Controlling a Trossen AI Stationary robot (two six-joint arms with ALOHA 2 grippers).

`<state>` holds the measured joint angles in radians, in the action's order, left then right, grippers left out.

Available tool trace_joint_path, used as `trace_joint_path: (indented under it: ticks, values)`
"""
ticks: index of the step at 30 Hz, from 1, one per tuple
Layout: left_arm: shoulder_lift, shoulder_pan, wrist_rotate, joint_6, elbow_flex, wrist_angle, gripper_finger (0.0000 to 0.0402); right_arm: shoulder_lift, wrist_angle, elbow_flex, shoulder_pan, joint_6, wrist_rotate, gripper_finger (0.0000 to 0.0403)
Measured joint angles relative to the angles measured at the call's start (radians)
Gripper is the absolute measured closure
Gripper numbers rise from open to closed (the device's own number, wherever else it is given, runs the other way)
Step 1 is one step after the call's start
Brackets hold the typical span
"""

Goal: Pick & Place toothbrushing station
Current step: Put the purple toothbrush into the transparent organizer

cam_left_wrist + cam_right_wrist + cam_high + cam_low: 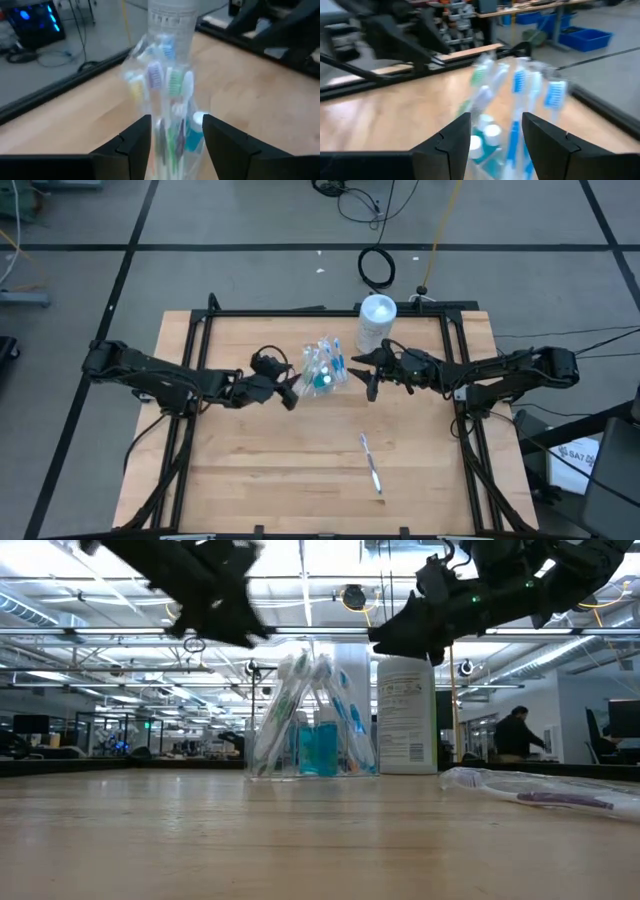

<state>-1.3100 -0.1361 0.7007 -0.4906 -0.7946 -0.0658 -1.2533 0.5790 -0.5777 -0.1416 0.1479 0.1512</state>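
A clear cup (322, 370) holding several toothbrushes and small white-capped bottles of blue liquid stands upright on its base mid-table (315, 735). A wrapped toothbrush (371, 464) lies flat on the wood near the front (540, 792). My left gripper (292, 392) hangs open just left of the cup and above the table (225, 625). In its wrist view (175, 135) the brush heads (160, 77) show beyond the fingers. My right gripper (366, 372) hangs open just right of the cup, at brush-head height (385, 638). The brushes (520, 85) show past its fingers.
A white bottle (376, 320) stands upright behind and to the right of the cup (405, 715), just behind my right gripper. A black frame (330, 311) runs along the table's far edge and sides. Bare wood lies at the front left (240, 470).
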Motion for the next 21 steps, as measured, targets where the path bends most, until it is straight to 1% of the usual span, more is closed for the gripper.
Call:
trace_joint_path:
  ticks: [2,3,4,7,9,11,13,16,21]
  values:
    - [0.042,0.005,-0.032,-0.002,0.005,-0.074,0.0217,0.000,0.004,0.000,0.007,0.023,-0.030,0.0234]
    - [0.055,0.013,-0.049,-0.001,0.008,-0.082,0.0217,0.000,0.001,0.000,0.013,0.029,-0.037,0.0234]
    - [0.065,0.023,-0.084,-0.003,0.002,-0.080,0.0217,0.000,-0.001,0.000,0.021,0.032,-0.047,0.0234]
    - [0.097,0.042,-0.201,-0.005,0.007,-0.167,0.0217,0.000,0.006,0.000,0.053,0.032,-0.049,0.0234]
    - [0.106,0.051,-0.290,-0.005,0.004,-0.191,0.0217,0.000,0.013,0.000,0.077,0.032,-0.049,0.0234]
    - [0.112,0.052,-0.340,0.008,0.006,-0.232,0.0217,0.000,0.025,0.000,0.101,0.035,-0.048,0.0234]
    - [0.110,0.049,-0.356,0.039,0.005,-0.227,0.0217,0.000,0.022,0.000,0.128,0.053,-0.035,0.0234]
    - [0.107,0.048,-0.357,0.095,0.005,-0.219,0.0217,0.000,0.014,0.000,0.171,0.070,0.023,0.0234]
    - [0.104,0.050,-0.356,0.119,0.004,-0.220,0.0217,0.000,-0.014,-0.013,0.243,0.091,0.064,0.0234]
